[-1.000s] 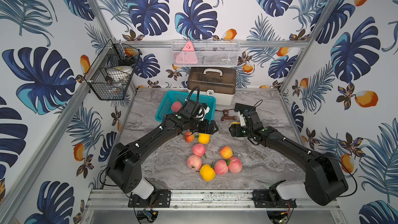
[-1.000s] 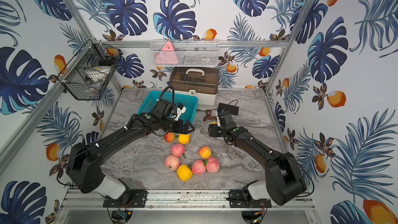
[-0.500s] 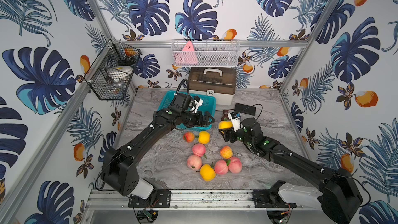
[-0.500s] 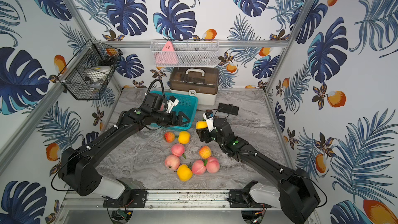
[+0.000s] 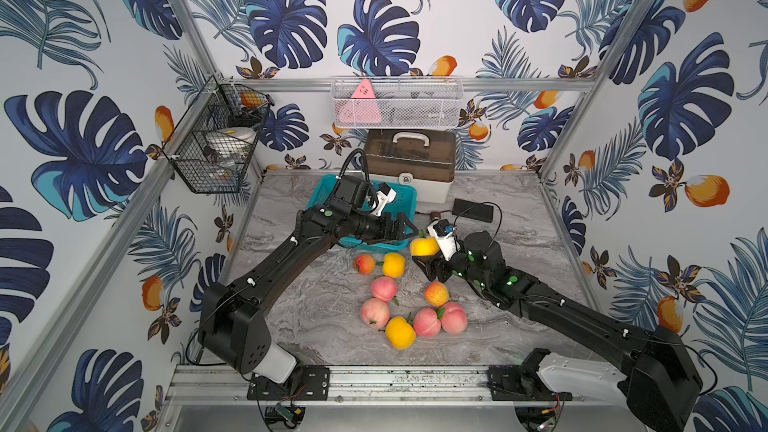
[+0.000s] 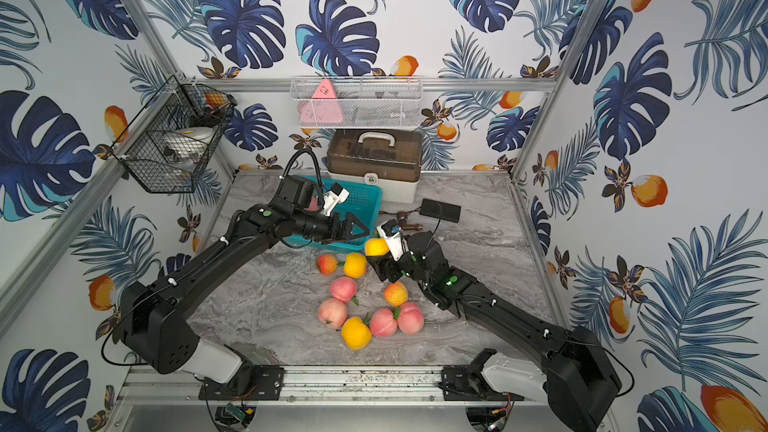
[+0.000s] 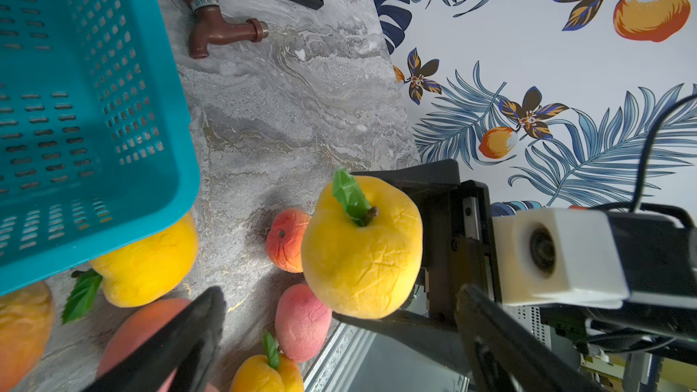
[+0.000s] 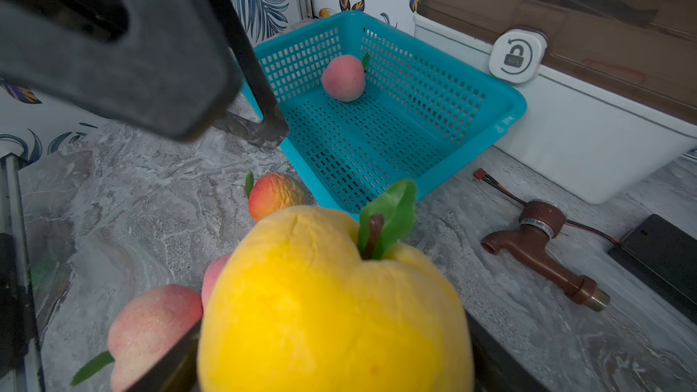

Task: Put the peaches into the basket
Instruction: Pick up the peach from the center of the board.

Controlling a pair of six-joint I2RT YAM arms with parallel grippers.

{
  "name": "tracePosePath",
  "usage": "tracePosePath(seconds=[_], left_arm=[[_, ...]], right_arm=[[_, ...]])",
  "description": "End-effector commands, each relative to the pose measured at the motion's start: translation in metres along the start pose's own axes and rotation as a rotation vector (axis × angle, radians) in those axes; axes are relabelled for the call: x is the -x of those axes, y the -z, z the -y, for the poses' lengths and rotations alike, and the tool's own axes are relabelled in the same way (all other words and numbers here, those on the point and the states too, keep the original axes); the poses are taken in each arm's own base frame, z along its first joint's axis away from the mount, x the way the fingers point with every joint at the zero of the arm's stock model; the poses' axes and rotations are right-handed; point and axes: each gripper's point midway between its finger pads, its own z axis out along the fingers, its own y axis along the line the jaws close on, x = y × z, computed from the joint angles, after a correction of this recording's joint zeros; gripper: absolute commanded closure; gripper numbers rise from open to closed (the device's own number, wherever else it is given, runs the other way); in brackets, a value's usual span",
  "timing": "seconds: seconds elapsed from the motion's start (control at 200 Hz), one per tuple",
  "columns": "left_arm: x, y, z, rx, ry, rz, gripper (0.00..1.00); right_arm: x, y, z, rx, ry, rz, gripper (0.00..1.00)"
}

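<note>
While the left gripper (image 5: pixel 409 228) hangs with its jaws spread wide and nothing between them, the teal basket (image 5: pixel 400 197) sits just behind and beneath them, holding a single pink peach (image 8: pixel 343 77) close to its far wall. Below those open jaws an orange-red peach (image 5: pixel 364 263) and a yellow-orange peach (image 5: pixel 393 264) rest on the marble table (image 5: pixel 291 305) just beside the basket's near rim. Six more peaches (image 5: pixel 426 322) lie in a loose cluster nearer the robot's base, some touching one another. Right off the tips of the left jaws, too close to tell whether they touch, a yellow peach (image 5: pixel 424 245) with its green leaf upward is raised clear of the table. The right gripper (image 5: pixel 424 254) is clamped on it from both sides. Beyond the right jaws, toward the back wall, a brown faucet (image 8: pixel 543 254) lies on the table with a black box (image 5: pixel 473 210) near it.
</note>
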Motion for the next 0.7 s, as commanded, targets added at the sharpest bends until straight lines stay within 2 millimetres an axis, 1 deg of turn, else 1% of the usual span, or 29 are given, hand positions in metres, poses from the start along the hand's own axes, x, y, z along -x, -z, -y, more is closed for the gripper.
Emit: tracePosePath(seconds=[0.0,0.095,0.27,0.345,0.5,0.691], left_arm=[[-0.004,-0.001,0.009,-0.048,-0.021,-0.015,0.01],[-0.008,-0.003,0.014,-0.074,-0.029,-0.025,0.01],[-0.014,-0.007,0.017,-0.083,-0.047,-0.037,0.01],[-0.014,-0.007,0.021,-0.098,-0.051,-0.036,0.01],[-0.016,-0.01,0.019,-0.104,-0.045,-0.045,0.01],[-0.018,-0.012,0.024,-0.129,-0.044,-0.051,0.02]], right_arm=[[0.023,-0.001,-0.01,0.035,0.039,0.072,0.23],[0.029,-0.003,-0.015,0.05,0.048,0.084,0.23],[0.036,-0.006,-0.024,0.075,0.051,0.094,0.23],[0.036,-0.008,-0.025,0.077,0.049,0.092,0.23],[0.041,-0.009,-0.028,0.085,0.045,0.106,0.23],[0.044,-0.013,-0.03,0.095,0.014,0.117,0.23]])
